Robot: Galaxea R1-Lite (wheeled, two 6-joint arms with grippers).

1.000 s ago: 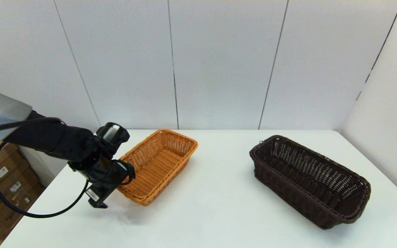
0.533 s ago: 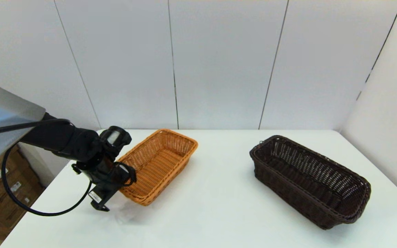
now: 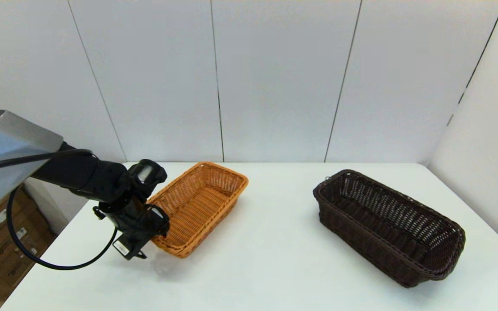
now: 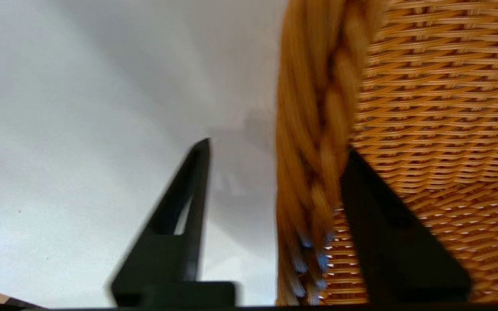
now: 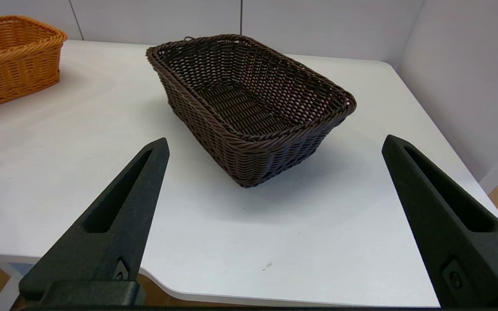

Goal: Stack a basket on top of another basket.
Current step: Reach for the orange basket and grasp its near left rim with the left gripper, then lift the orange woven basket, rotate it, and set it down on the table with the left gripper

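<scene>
We see the left gripper at the near-left corner of the orange wicker basket, fingers apart & straddling its braided rim, not clamped. Orange basket sits on the white worktop, left side. Dark brown wicker basket sits well apart, to the right. Right gripper is off the worktop's near edge, fingers wide w/ nothing between them.
</scene>
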